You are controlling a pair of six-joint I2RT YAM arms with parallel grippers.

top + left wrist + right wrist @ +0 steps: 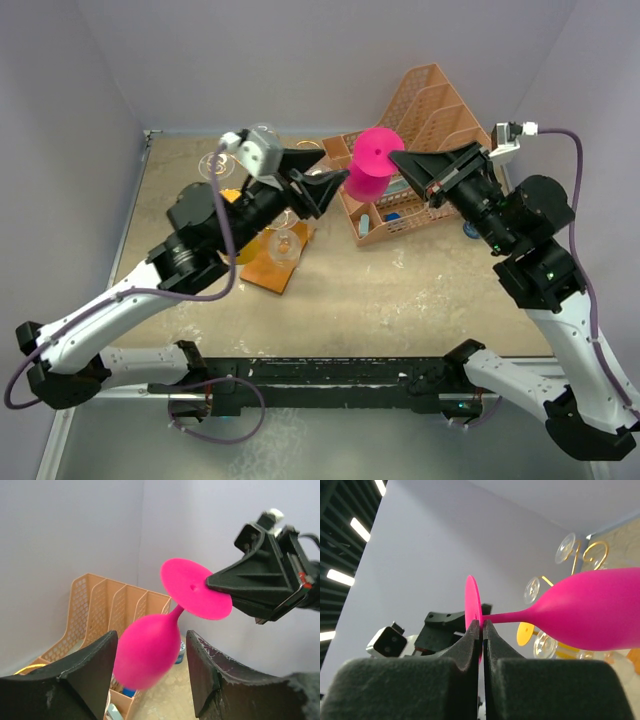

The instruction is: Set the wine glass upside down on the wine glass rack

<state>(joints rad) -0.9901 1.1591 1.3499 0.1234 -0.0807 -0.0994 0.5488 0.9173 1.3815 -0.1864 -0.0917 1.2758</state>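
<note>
Two arms meet in mid-air. We see the right gripper [482, 626] clamped on the foot rim of the wine glass [368, 172], presumably leaving the bowl free for the left gripper [325, 190], spread wide beside it. The glass's axis slants, bowl down-left, above and right of the wine glass rack [268, 270].

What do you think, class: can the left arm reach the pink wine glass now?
Probably yes: the left gripper is open, the wine glass sits just ahead of its jaws, and the right gripper pinches only the foot.
</note>
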